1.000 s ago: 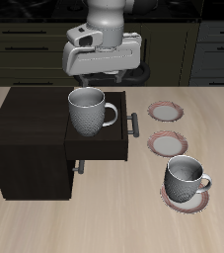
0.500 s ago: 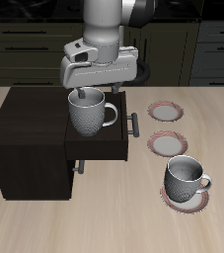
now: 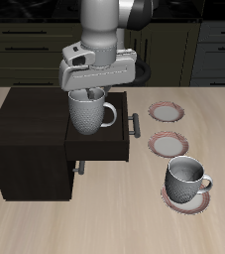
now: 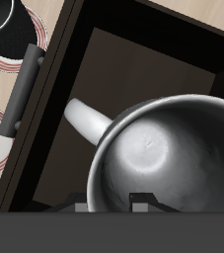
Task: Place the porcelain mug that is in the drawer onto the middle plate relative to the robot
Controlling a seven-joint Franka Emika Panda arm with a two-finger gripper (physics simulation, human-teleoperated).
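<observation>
Exterior view: the porcelain mug (image 3: 90,112) stands in the open drawer (image 3: 99,147), handle toward the plates. The gripper (image 3: 92,93) hangs low over the mug's rim; it appears to straddle the rim, fingers apart, nothing grasped, though the body hides the tips. The middle plate (image 3: 168,145) lies bare between the far plate (image 3: 167,112) and the near plate (image 3: 186,198), which carries a second mug (image 3: 186,180). Judged: grasp, lift, carry and placing all remain.

Wrist view: mug (image 4: 173,148) fills the frame's lower right inside the drawer (image 4: 133,44); fingertips (image 4: 141,202) show at the rim, one seemingly inside. No brands, labels or writing legible in either view.
</observation>
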